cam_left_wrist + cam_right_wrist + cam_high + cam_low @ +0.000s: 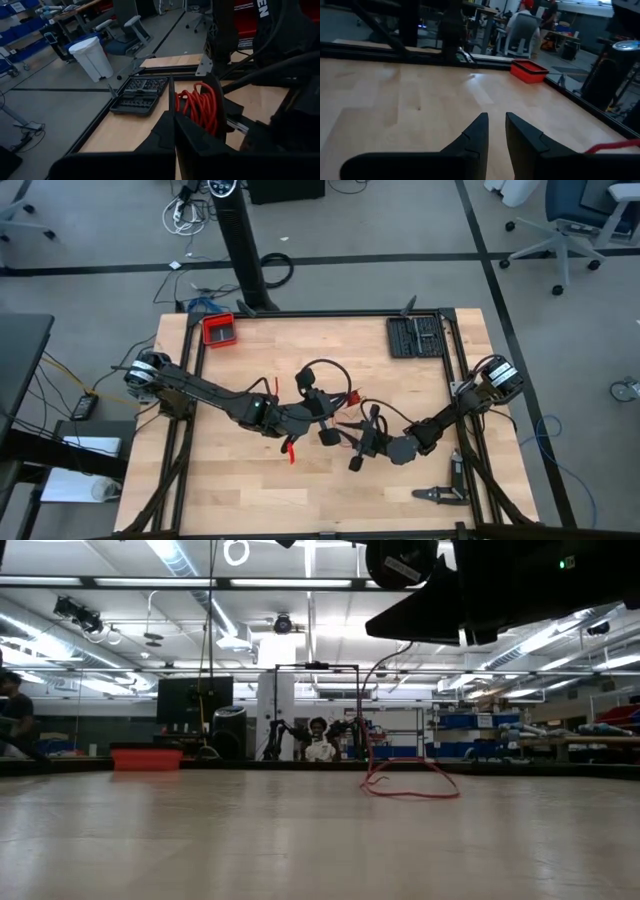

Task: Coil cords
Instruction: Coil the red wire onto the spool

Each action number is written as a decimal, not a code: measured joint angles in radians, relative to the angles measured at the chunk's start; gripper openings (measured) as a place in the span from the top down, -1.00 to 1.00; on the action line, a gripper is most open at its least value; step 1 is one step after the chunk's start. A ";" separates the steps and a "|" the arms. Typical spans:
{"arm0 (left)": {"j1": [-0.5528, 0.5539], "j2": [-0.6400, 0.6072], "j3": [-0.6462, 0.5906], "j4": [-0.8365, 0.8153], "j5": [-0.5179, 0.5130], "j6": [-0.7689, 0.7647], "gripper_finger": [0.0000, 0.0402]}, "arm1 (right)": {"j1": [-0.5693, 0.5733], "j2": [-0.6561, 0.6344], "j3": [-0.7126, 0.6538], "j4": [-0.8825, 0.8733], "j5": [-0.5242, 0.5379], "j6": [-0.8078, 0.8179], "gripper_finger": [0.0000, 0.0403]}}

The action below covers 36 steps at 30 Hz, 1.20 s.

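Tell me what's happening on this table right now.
Two dark robot arms are coiling a thin red cord near the middle of the wooden table. The left gripper is shut on a bundle of its loops. The right gripper sits close by, holding nothing visible; more cord trails loose on the tabletop.

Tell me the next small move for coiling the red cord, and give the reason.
Probably bring the right gripper to the loose red cord on the table and feed another turn toward the left gripper. The left fingers are shut on a red coil, while the right fingers stand slightly apart with nothing between them and slack remains uncoiled.
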 joint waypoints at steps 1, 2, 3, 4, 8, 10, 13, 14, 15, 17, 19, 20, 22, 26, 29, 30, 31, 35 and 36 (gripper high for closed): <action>0.000 0.000 0.000 -0.002 0.000 0.000 1.00 | 0.001 0.000 0.000 0.000 0.001 0.003 0.68; 0.000 0.000 0.000 -0.005 0.000 0.000 1.00 | 0.007 0.000 0.000 -0.001 0.005 0.015 0.68; 0.000 0.000 0.000 -0.006 0.000 0.000 1.00 | 0.016 0.000 0.000 -0.001 0.022 0.032 0.68; 0.000 0.000 0.000 -0.007 0.001 0.000 1.00 | 0.028 0.000 0.000 -0.003 0.053 0.052 0.68; 0.000 0.000 0.000 -0.007 0.003 0.000 1.00 | 0.111 0.000 0.000 -0.018 0.259 0.124 0.69; 0.000 0.000 0.000 -0.007 0.003 0.000 1.00 | 0.156 0.000 0.000 -0.016 0.366 0.145 0.69; 0.000 0.001 0.000 -0.003 0.003 0.000 1.00 | 0.204 0.000 0.000 -0.012 0.437 0.168 0.69; 0.000 0.001 0.000 -0.001 0.003 0.000 1.00 | 0.212 0.000 0.000 -0.012 0.454 0.168 0.69; 0.000 0.001 0.000 0.000 0.003 0.000 1.00 | 0.213 0.000 0.000 -0.012 0.475 0.167 0.69; 0.000 0.001 0.000 0.000 0.003 -0.001 1.00 | 0.200 -0.001 0.000 -0.012 0.492 0.168 0.68; 0.000 0.001 0.000 0.000 0.003 -0.002 1.00 | 0.177 -0.001 0.000 -0.011 0.467 0.177 0.68; 0.000 0.001 0.000 0.001 0.003 -0.002 1.00 | 0.163 -0.001 0.000 -0.010 0.438 0.185 0.68; 0.000 0.001 0.000 0.002 0.003 -0.002 0.99 | 0.133 -0.001 0.000 -0.008 0.366 0.197 0.69; 0.000 0.001 0.000 0.002 0.003 -0.002 0.99 | 0.089 -0.001 0.000 -0.007 0.341 0.230 0.69; -0.001 0.001 0.000 -0.003 0.003 -0.002 0.99 | 0.074 -0.001 0.000 -0.006 0.336 0.231 0.69; -0.001 0.001 0.000 -0.003 0.003 -0.002 0.99 | 0.072 -0.001 0.000 -0.006 0.333 0.231 0.69; -0.001 0.001 0.000 -0.004 0.003 -0.001 0.99 | 0.072 -0.001 0.000 -0.006 0.328 0.231 0.69; -0.001 0.001 0.000 -0.004 0.003 -0.001 0.99 | 0.072 -0.001 0.000 -0.006 0.315 0.230 0.69; -0.001 0.001 0.000 -0.003 0.003 -0.001 0.99 | 0.072 -0.001 0.000 -0.006 0.315 0.230 0.69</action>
